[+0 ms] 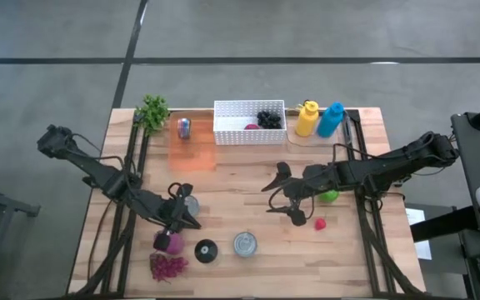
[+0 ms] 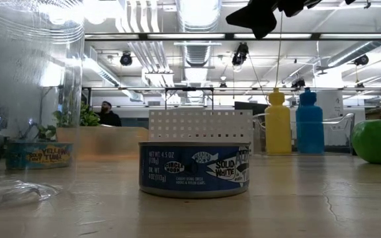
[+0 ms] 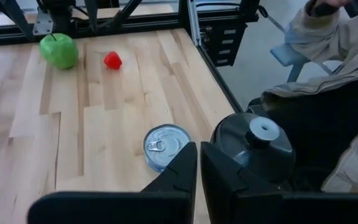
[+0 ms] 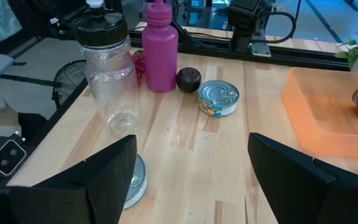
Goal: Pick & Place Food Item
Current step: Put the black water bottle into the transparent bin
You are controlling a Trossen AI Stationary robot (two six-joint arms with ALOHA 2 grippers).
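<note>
Green apple (image 1: 330, 197) seemed the likeliest food item, though the task sentence did not settle which was meant. In the high view it lay on the right half of the table (image 1: 240, 179), partly under the right arm, with a small red piece (image 1: 320, 223) near it. The right gripper (image 1: 273, 196) hung just left of the apple with its jaws spread and nothing between them, probably ready for a pick. The left gripper (image 1: 183, 218) waited at the front left with its jaws pressed together. A white basket (image 1: 248, 133) and an orange tray (image 1: 192, 152) stood at the back, either a likely drop place.

In the low view the apple (image 2: 378, 141) sat on the wood at the right edge: round, glossy, bright green. A tin can (image 2: 195, 170) filled the foreground.

In the left wrist view that arm's fingers (image 3: 178, 174) met with no gap, empty. The apple (image 3: 59, 50) showed a short stem and stood well apart from the can (image 3: 165, 146), the red piece (image 3: 112, 60) beside it.

In the right wrist view the fingers (image 4: 107, 171) stood wide, facing a clear bottle (image 4: 109, 74) and a pink bottle (image 4: 160, 46). The apple was out of sight there.
</note>
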